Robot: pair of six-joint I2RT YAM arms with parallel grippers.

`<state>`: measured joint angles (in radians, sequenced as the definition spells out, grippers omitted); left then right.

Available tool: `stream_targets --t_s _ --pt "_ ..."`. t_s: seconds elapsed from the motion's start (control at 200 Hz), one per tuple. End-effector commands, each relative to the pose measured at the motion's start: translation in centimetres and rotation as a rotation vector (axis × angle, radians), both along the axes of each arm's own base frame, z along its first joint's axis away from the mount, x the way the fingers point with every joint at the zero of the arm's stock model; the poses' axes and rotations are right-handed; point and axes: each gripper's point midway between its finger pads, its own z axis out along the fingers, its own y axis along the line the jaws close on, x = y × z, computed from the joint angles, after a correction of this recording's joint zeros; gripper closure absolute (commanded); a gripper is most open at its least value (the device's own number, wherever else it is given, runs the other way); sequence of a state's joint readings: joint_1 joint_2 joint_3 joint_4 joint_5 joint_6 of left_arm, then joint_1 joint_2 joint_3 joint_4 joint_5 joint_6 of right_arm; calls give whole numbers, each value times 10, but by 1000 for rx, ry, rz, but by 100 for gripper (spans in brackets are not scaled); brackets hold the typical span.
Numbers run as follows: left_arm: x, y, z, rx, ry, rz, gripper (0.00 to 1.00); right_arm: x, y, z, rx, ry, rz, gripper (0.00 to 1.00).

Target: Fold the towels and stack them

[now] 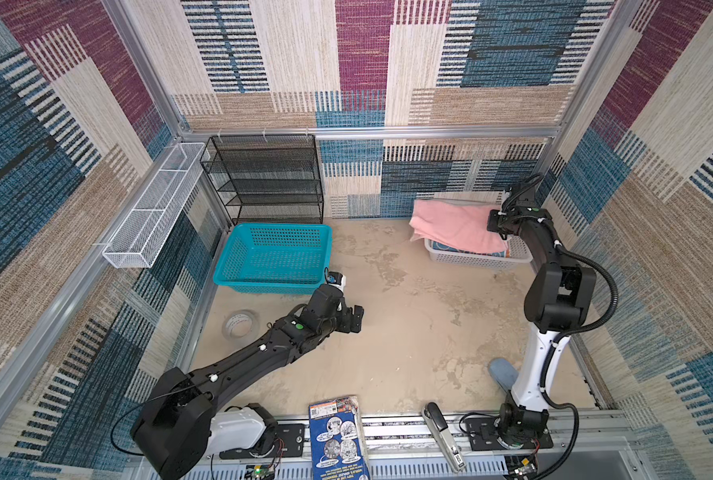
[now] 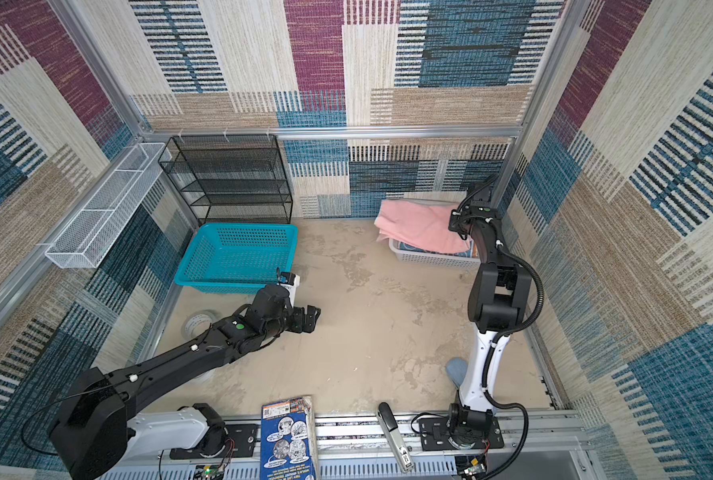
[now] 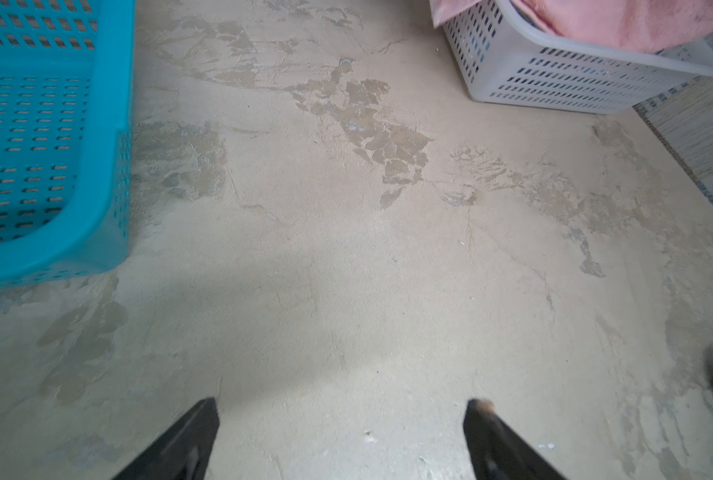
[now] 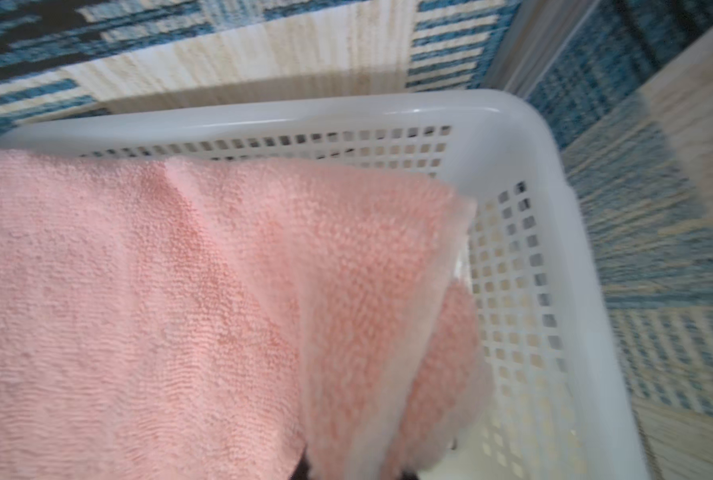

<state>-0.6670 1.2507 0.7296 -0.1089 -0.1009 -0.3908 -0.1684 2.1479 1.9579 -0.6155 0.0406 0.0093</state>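
While the right gripper (image 1: 499,227) is clenching a fold of the pink towel (image 1: 454,228) draped over the white basket (image 1: 471,259) at the far right, I'm worrying that lifting may slip the thin pinch or tip the basket. The left gripper (image 3: 342,405) is hanging released over the surface (image 1: 409,332).

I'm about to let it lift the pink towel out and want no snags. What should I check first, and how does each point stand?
1. Grip: right gripper shut on pink towel, ok.
2. Helper: left gripper open, holding nothing, ok.
3. Lift path: pink towel drapes over white basket rim, not ok.
4. Landing spot: table bare in the middle, ok.
5. Snag: blue towel underneath caught up or not, cannot tell.
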Motion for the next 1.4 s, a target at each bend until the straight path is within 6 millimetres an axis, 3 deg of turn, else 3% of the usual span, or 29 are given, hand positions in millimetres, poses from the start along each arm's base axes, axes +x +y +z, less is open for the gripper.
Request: stream_targets --t_s 0.0,0.225,0.255,0.28,0.381,0.441,0.476,0.636,0.741,0.876,0.921,0.967,0.977,1.052,1.237,1.397 --pt "1 0 5 -9 -23 -1 2 6 -22 14 -98 -56 -66 100" --pt "3 -1 6 -16 -25 4 3 7 -34 -15 -123 -20 -107 98" --pt "3 -1 6 -15 -23 6 2 7 -36 -18 -130 -16 -118 93" --pt "3 -1 5 -11 -21 6 2 7 -38 -20 -136 -14 -126 82" --pt "3 -1 3 -6 -16 7 3 7 -45 -28 -165 -5 -159 73" --pt "4 -1 3 -3 -17 7 3 6 -50 -30 -179 -1 -182 48" --pt "4 0 2 -1 -15 7 3 6 -52 -31 -185 -2 -191 40" --pt "4 0 0 6 -19 8 0 2 -52 -17 -176 -52 -210 19" --pt "5 3 1 21 -29 13 0 -1 -40 0 -132 -108 -176 0" --pt "6 11 4 59 -50 29 0 -10 -16 21 -70 -187 -90 0" --pt "7 15 7 76 -64 37 0 -15 -4 29 -54 -217 -49 0" --pt "7 21 9 104 -77 49 0 -23 11 22 -36 -216 -4 0" --pt "7 23 10 112 -79 54 1 -24 14 30 -36 -236 7 0" --pt "8 39 16 175 -111 92 1 -38 37 36 -27 -269 62 0" --pt "5 91 32 345 -186 205 0 -92 85 41 15 -357 145 0" --pt "1 138 35 383 -229 348 1 -146 107 31 64 -404 186 0"
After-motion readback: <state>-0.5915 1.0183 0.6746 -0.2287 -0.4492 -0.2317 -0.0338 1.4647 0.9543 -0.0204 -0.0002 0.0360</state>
